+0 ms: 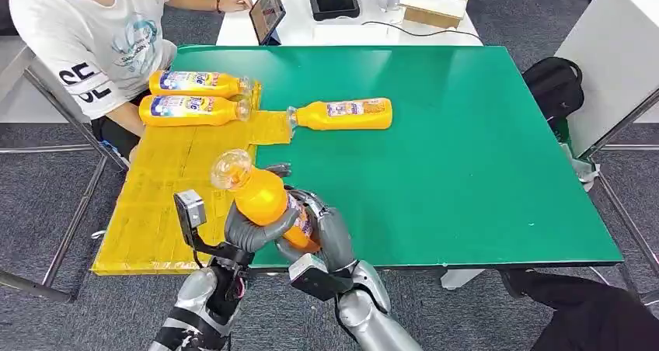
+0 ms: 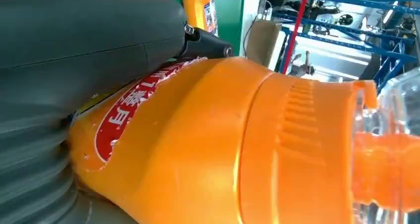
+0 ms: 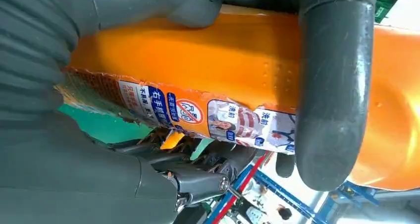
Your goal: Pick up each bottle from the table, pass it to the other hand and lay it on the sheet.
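Gripping one orange bottle (image 1: 264, 198) together, left hand (image 1: 250, 233) and right hand (image 1: 322, 228) hold it tilted, low centre of the head view. Upper left, two bottles (image 1: 194, 96) lie on the yellow sheet (image 1: 159, 196); another (image 1: 346, 113) lies beside it.

Grey carpet floor (image 1: 497, 17) — white desk (image 1: 311, 29)

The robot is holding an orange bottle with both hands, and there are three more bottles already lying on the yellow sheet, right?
Not quite. Both hands, left hand and right hand, do hold the orange bottle, but the head view shows just two bottles on the yellow sheet. The third bottle lies on the green table.
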Tool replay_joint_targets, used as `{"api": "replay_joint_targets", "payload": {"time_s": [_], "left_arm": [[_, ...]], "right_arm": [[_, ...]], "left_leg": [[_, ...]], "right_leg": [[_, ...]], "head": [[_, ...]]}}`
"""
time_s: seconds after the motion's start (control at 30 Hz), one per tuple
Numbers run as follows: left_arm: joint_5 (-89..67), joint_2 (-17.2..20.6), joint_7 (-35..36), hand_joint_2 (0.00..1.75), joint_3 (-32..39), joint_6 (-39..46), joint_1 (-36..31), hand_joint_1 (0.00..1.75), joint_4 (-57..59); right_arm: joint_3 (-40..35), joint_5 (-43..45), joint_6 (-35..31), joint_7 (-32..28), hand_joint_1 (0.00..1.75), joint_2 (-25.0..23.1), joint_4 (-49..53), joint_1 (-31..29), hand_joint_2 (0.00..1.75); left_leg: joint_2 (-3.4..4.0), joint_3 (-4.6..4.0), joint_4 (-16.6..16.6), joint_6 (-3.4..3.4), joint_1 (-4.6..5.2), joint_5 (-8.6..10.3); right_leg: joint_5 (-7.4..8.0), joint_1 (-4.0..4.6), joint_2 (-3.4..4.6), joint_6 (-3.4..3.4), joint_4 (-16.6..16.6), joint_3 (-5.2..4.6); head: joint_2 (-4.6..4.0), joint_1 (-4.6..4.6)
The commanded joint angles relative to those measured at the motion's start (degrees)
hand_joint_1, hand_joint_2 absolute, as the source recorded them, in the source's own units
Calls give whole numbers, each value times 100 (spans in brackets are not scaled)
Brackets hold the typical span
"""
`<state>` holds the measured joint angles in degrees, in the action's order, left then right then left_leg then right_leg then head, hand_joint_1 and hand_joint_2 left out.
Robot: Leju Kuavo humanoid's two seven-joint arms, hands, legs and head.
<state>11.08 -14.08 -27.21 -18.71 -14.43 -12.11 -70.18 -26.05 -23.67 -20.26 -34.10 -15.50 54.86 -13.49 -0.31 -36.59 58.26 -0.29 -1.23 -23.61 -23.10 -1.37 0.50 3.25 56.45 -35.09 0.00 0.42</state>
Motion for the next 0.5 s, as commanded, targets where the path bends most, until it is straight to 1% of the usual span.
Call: {"api": "replay_joint_targets", "payload": {"time_s": [0.03,0.07,0.1,0.13,0.17,0.2,0.23,0.27,0.3,0.33,0.37,0.4,0.43,0.5], "left_arm": [[-291,46,-93,175,-254,187,-366,175,122],[-350,50,-106,175,-257,240,-369,175,107],[-361,39,-106,175,-242,262,-368,175,103],[-453,43,-128,175,-241,351,-371,175,93],[-531,46,-154,175,-239,438,-372,175,80],[-562,50,-161,175,-229,469,-372,175,66],[-783,64,-237,175,-225,719,-371,175,36],[-973,91,-315,175,-223,907,-380,175,0],[-1122,96,-365,175,-207,1060,-377,175,-35],[-1445,109,-486,175,-140,1465,-374,175,-120],[-1485,120,-499,175,-88,1529,-385,175,-164],[-1603,129,-502,175,-25,1679,-394,175,-203],[-1789,130,-577,175,43,1938,-407,175,-237],[-1862,160,-597,175,82,1997,-436,175,-253]], "right_arm": [[-364,-84,102,70,40,-5,-509,-68,175],[-366,-91,95,72,0,0,-498,-74,175],[-351,-74,39,10,0,-13,-423,-44,175],[-341,-64,-16,-5,0,-21,-359,-24,175],[-347,-49,-13,14,0,-23,-308,-12,175],[-357,-48,-15,61,0,-23,-235,3,175],[-389,-62,-17,106,0,-5,-154,13,0],[-403,-69,-31,120,0,10,-65,17,0],[-406,-64,-35,130,0,18,15,37,0],[-404,-31,-46,106,0,47,251,80,0],[-418,-32,-50,133,0,73,424,104,0],[-425,-40,-69,177,0,94,598,129,0],[-446,-35,-66,181,0,115,767,146,0],[-463,-40,-73,226,0,127,919,161,0]], "left_leg": [[-9,27,-3,6,-3,-9],[-9,36,-2,8,-6,-14],[-7,15,-2,5,-3,-5],[-6,30,-2,8,-4,-12],[-6,17,-1,6,-4,-7],[-7,31,-2,9,-3,-13],[-4,19,0,6,-2,-9],[-2,36,0,9,-3,-16],[-2,16,-2,5,-1,-7],[-3,29,1,8,-4,-14],[-5,14,2,6,-3,-8],[-4,30,3,8,-4,-15],[-4,7,-1,4,0,-3],[0,19,1,6,-2,-10]], "right_leg": [[-12,8,-16,-16,-4,32],[-16,11,-18,-20,-6,43],[-7,6,-12,-11,-4,18],[-13,8,-14,-17,-5,35],[-8,7,-12,-13,-3,21],[-15,8,-15,-18,-3,35],[-10,5,-10,-13,-1,22],[-16,9,-11,-20,-2,39],[-7,4,-7,-12,-1,18],[-14,8,-11,-18,-1,33],[-9,6,-11,-14,1,18],[-16,9,-13,-20,2,34],[-5,3,-9,-11,1,9],[-10,6,-7,-16,2,20]], "head": [[0,0],[0,0],[0,0],[0,0],[0,0],[0,0],[0,2],[0,0],[0,0],[0,2],[0,0],[0,2],[0,0],[0,0]]}}
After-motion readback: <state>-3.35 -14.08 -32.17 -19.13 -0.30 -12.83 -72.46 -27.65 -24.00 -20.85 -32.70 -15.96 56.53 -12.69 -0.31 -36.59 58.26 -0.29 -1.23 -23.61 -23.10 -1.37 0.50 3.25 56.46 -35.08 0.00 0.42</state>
